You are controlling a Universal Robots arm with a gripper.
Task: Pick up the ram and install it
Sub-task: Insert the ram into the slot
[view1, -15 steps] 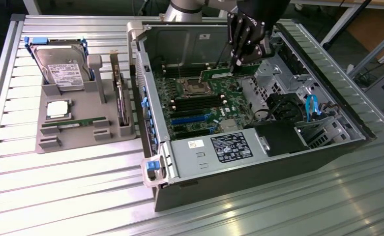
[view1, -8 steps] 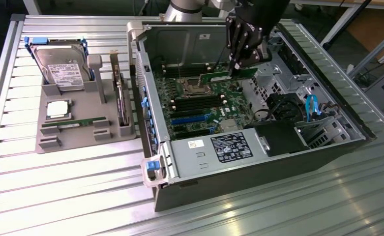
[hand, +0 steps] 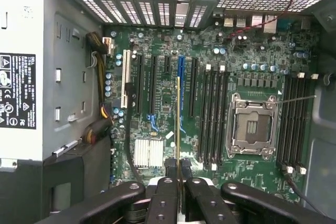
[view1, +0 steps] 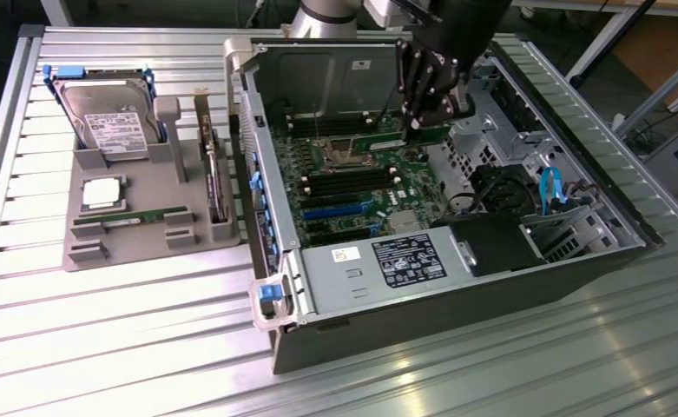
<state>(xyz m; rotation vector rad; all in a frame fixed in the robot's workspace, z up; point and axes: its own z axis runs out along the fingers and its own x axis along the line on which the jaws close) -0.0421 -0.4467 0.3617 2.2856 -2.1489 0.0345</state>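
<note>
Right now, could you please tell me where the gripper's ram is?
The ram is held edge-on in the gripper, above the motherboard inside the open computer case, to the exterior view's right of the grey tray.

The case (view1: 431,323) is viewed obliquely from well above the gripper (view1: 429,122); the shared motherboard (hand: 157,45) is seen closely from behind it.

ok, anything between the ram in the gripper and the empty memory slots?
Nothing visible. The gripper holds the ram edge-down over the motherboard, and the black memory slots beside the CPU socket lie open and bare. Only a thin wire crosses the slots on the socket's other side.
</note>
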